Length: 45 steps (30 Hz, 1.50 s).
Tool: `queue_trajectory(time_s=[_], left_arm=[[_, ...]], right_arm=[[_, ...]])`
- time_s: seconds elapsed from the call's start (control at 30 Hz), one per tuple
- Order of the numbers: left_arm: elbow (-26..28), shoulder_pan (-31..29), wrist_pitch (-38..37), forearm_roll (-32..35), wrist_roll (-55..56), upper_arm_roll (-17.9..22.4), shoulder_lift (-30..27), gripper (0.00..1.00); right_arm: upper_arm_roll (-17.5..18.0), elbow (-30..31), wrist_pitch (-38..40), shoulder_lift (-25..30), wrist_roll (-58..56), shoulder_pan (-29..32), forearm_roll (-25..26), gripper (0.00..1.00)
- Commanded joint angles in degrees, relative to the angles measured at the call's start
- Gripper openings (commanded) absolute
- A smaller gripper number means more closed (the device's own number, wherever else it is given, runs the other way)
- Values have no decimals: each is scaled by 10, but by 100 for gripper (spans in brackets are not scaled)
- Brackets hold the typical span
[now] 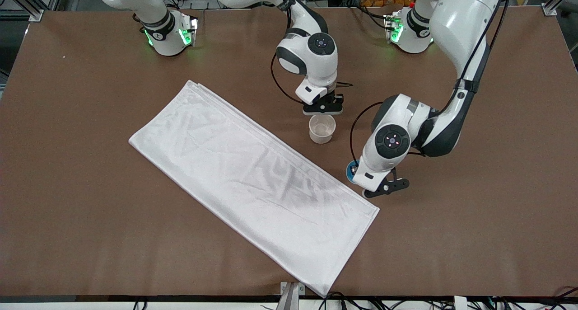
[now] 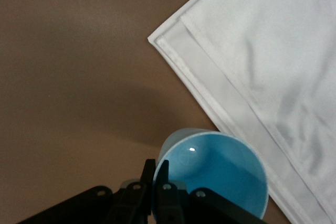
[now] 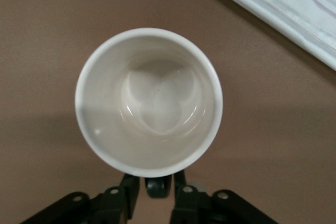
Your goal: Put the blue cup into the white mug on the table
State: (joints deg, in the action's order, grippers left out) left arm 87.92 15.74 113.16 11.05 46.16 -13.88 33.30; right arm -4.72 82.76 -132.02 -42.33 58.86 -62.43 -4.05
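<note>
One small bright-blue handleless cup [image 2: 218, 174] is held up above the flat brown tabletop; one small white cylindrical mug [image 3: 148, 100] with a pale beige inside and one large white folded cloth [image 1: 253, 179] lie on it.

The left tool [image 2: 156, 179] is at the blue cup, its two fingers [image 2: 163, 174] pinched close together on the cup's rim, one on the outer wall and one inside: it is grasping the cup. In the front view only a sliver of the cup [image 1: 351, 171] shows from under the left arm, beside the cloth's corner and nearer to the front camera than the mug [image 1: 322, 129].

The right tool [image 3: 157, 184] sits at the mug, its fingers [image 3: 128, 184] open and not gripping it.

Cup and mug are only a short way apart.
</note>
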Motion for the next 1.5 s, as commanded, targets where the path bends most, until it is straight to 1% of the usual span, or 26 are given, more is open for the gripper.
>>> queue_trajectory(time_s=[0.0, 0.03, 0.13, 0.27, 0.4, 0.5, 0.67, 0.83, 1.0, 1.2, 1.3, 1.47], left_arm=[[98, -6, 2, -2, 4, -6, -92, 0], [108, -6, 2, -13, 4, -6, -105, 0], [119, -5, 2, -23, 5, -7, -117, 0], [125, -4, 2, -43, 14, -17, -127, 0], [124, -1, 6, -53, 44, -30, -126, 0], [124, 2, 7, -54, 66, -42, -122, 0], [124, 3, 11, -53, 102, -64, -117, 0], [124, 10, 17, -54, 145, -88, -109, 0], [128, 31, 17, -54, 173, -92, -97, 0], [130, 45, 28, -54, 185, -92, -71, 0], [140, 46, 42, -54, 186, -92, -68, 0], [157, 44, 73, -54, 186, -91, -68, 0]], right_arm=[[-4, -5, 48, 37, 15, -5, 4, 100], [-4, -4, 70, 60, 15, -7, 4, 100], [-3, -4, 96, 79, 14, -8, 4, 100], [-4, -2, 151, 123, 10, -6, 5, 100], [-5, 2, 207, 164, -8, -4, 19, 100], [-6, 2, 244, 191, -22, 1, 20, 100], [-7, 2, 315, 239, -75, 28, 26, 100], [-22, 2, 380, 288, -138, 56, 36, 100], [-28, 2, 421, 324, -182, 105, 37, 100], [-32, 2, 433, 356, -226, 177, 45, 100], [-35, 2, 441, 364, -245, 213, 55, 100], [-42, 2, 442, 370, -337, 273, 55, 100]])
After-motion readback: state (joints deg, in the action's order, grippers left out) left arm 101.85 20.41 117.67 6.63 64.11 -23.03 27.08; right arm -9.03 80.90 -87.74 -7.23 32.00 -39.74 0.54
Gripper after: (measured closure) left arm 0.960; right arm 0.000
